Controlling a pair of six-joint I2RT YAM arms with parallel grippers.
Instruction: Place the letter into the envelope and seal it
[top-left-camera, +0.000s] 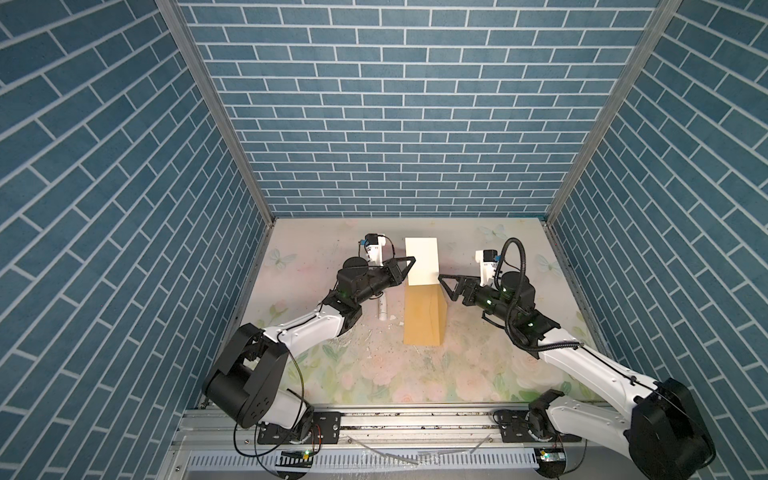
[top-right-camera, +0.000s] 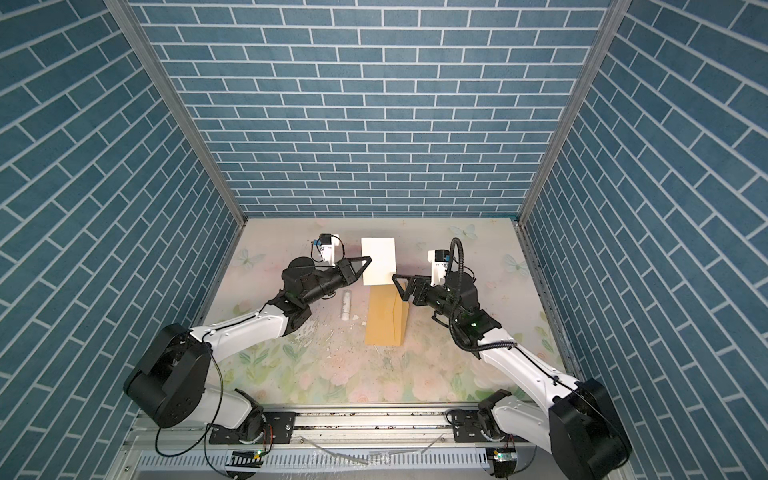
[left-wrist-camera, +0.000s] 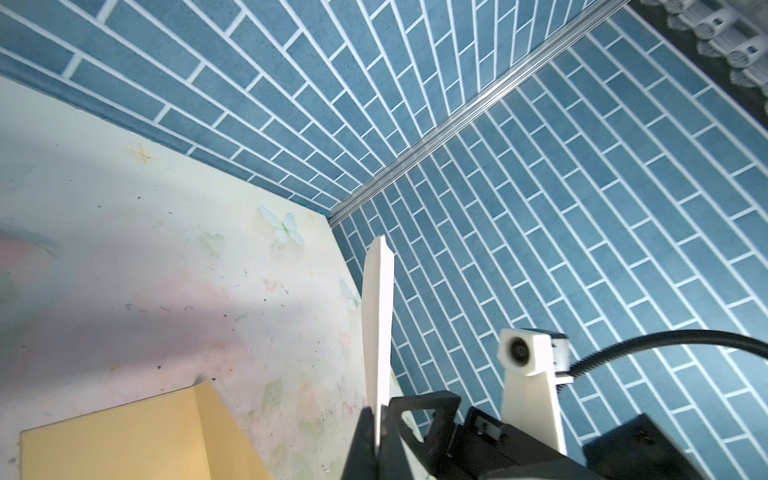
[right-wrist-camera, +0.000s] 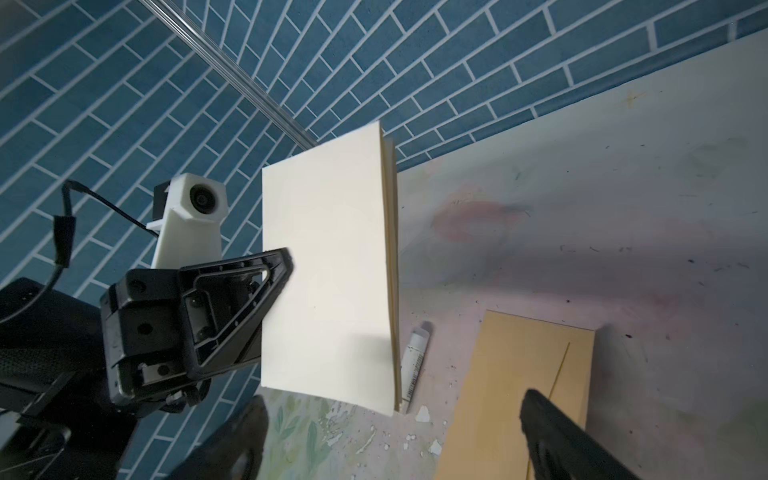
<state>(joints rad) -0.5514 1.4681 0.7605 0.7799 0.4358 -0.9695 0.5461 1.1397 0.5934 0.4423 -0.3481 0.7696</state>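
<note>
The left gripper is clamped on the near-side edge of the letter, holding the folded sheet up in the air with its pale reverse showing in both top views. In the left wrist view the letter runs edge-on straight out from between the closed fingers. The right gripper sits just beside the letter's opposite lower corner with its jaws spread wide apart; in the right wrist view its two fingertips stand either side of the letter's lower edge without pinching it. The envelope lies flat on the table below both grippers, under the lifted letter. A white stick lies on the table beneath the left gripper.
</note>
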